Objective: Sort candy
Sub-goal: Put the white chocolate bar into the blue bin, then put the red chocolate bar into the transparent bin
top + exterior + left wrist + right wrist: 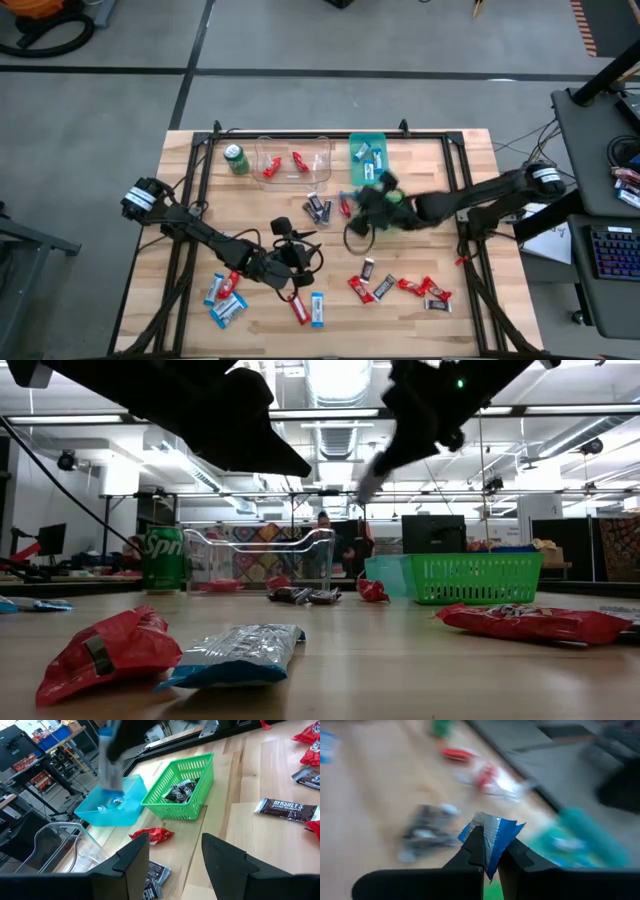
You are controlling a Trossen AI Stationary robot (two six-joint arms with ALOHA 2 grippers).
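Observation:
Wrapped candy lies scattered on the wooden table: blue-and-white bars, red ones and dark ones. At the far side stand a clear tray with red candy, a blue tray and a green basket with dark candy. My right gripper is raised near the basket, shut on a blue-and-white candy. My left gripper is part open, raised over the table's middle, with a dark candy lying just beyond its fingers. My right gripper pinches one end of the blue-and-white candy's wrapper between its two fingertips. The rest of the bar sticks out past the fingers. In the left wrist view the candy hangs below the gripper, lifted clear of the table and the trays.
A green drink can stands left of the clear tray. A black frame runs along the table's far edge and down both sides. A red candy lies in front of the blue tray. More candy lies near the front edge.

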